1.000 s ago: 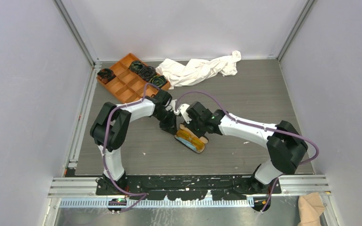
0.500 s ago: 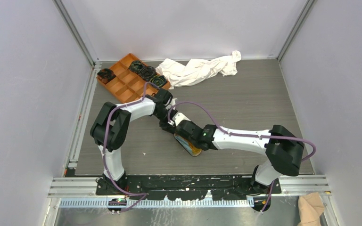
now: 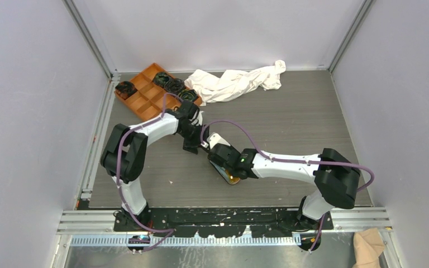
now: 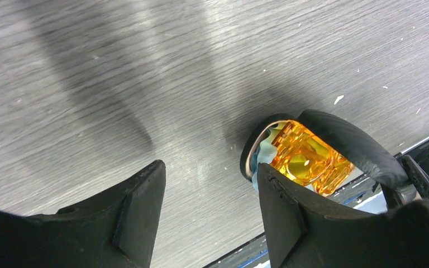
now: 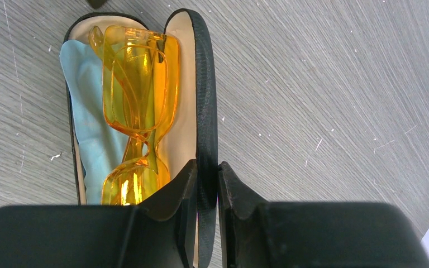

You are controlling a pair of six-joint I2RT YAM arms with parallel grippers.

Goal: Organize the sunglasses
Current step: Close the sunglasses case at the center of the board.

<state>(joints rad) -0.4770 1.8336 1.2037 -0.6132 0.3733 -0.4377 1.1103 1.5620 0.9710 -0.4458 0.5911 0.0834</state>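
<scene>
1. The right gripper (image 5: 206,173) is closed on the raised lid edge of the black oval glasses case (image 5: 205,84) with beige lining, one finger inside the rim and one outside. This pinch looks meant to control the lid, either propping it up or swinging it down.
2. The left gripper (image 4: 211,187) has its jaws spread with nothing between them. It sits just beside the far end of the case, over the grey wood-grain table (image 4: 117,67). Being empty, it probably holds nothing on purpose and leaves the lid room to move.
3. The translucent orange-amber sunglasses (image 5: 139,84) lie folded lengthwise inside the case. They rest on a light blue cloth (image 5: 86,123), which likely cushions the lenses against the shell.
4. With the glasses seated, the remaining step seems to be shutting the lid.
5. Further out, an orange compartment tray (image 3: 145,96) and a crumpled white cloth (image 3: 234,82) sit at the far edge of the table, well apart from the work.
</scene>
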